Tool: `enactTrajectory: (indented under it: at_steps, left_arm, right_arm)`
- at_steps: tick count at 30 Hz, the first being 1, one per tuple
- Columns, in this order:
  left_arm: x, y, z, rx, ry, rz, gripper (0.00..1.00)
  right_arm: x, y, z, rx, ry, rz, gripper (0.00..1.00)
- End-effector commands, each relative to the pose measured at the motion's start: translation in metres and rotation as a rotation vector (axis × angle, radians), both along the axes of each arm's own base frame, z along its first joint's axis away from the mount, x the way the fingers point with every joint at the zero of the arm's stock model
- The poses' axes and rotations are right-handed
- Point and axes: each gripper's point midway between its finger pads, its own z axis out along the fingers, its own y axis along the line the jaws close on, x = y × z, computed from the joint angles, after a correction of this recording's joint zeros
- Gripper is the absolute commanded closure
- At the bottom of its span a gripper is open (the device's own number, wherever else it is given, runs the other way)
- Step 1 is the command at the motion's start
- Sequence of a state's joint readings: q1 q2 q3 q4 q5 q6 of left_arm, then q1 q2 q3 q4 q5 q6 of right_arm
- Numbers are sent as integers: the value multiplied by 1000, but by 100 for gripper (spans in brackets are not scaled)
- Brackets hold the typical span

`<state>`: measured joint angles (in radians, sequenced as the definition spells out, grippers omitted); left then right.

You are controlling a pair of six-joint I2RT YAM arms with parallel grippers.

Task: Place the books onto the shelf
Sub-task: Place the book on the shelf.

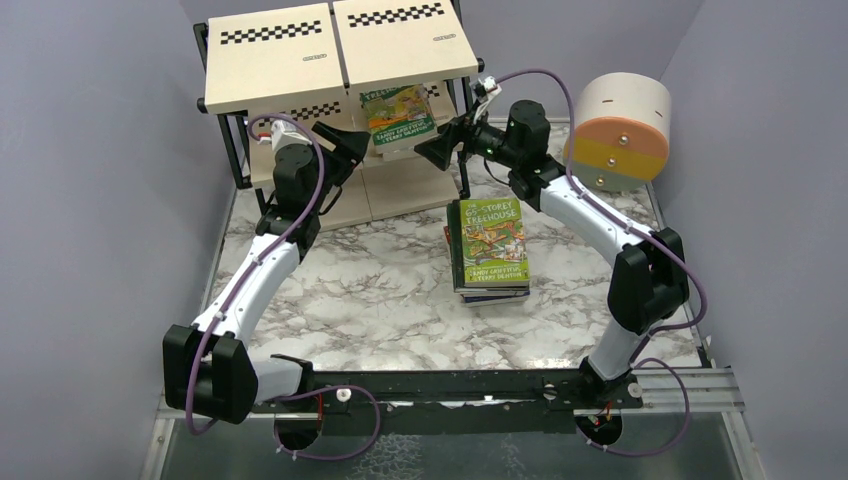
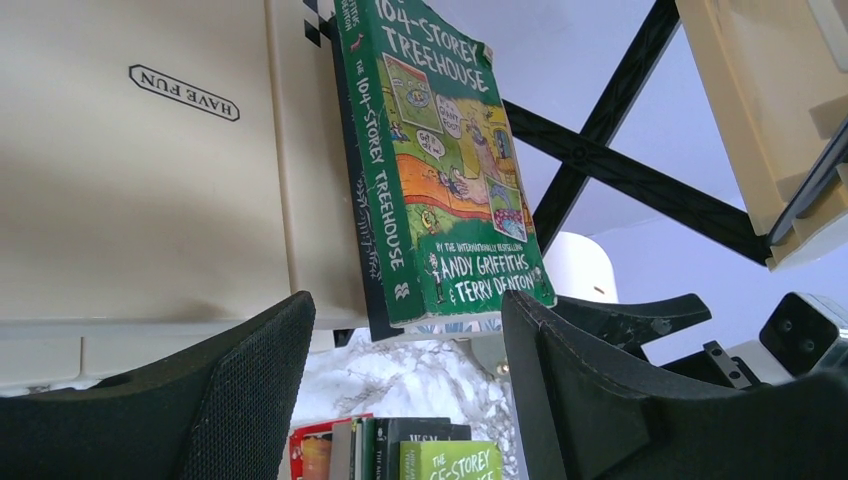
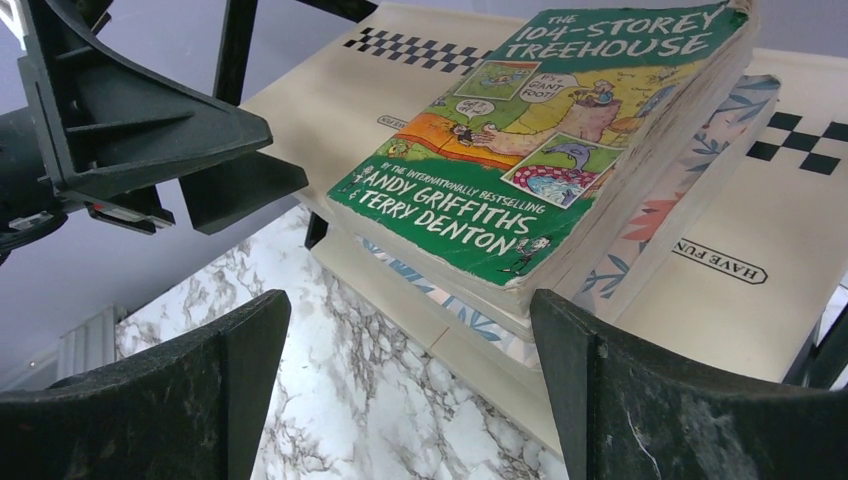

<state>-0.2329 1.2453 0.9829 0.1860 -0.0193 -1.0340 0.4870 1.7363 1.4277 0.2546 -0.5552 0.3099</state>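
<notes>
Right gripper [image 3: 408,330] spread, empty, facing green "104-Storey Treehouse" paperback [image 3: 520,150]; left gripper [image 2: 408,320] spread, empty, opposite; paperback lies atop pink floral paperback [image 3: 690,180] on middle tier of black-framed beige-board shelf [image 3: 700,300], overhanging front edge; placing looks done; next: nudge inward, or fetch from stack of remaining paperbacks [image 1: 490,250] on white marble-pattern table [image 1: 380,290].

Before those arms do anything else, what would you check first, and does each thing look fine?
1. Left gripper empty, jaws apart: ok.
2. Right gripper empty, jaws apart: ok.
3. Grippers clear of each other, one on either side of the green Treehouse book: ok.
4. Green Treehouse book fully on the shelf: not ok. It lies on a floral book and juts past the board's front edge.
5. Room behind those two books to push them in: cannot tell.
6. Stack of books on the table tidy enough to pick from: ok.
</notes>
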Motion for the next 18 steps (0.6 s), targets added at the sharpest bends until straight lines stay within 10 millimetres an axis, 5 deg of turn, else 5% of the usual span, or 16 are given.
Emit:
enactTrajectory:
  at_steps: [1,18]
  left_arm:
    - [3,11,13,-8,-43,48,38]
    - [40,-4,11,12,-104,0,45]
  right_arm:
    - [-3,9,15,24,-35,50,12]
    - [-3,10,17,20,-38,61,12]
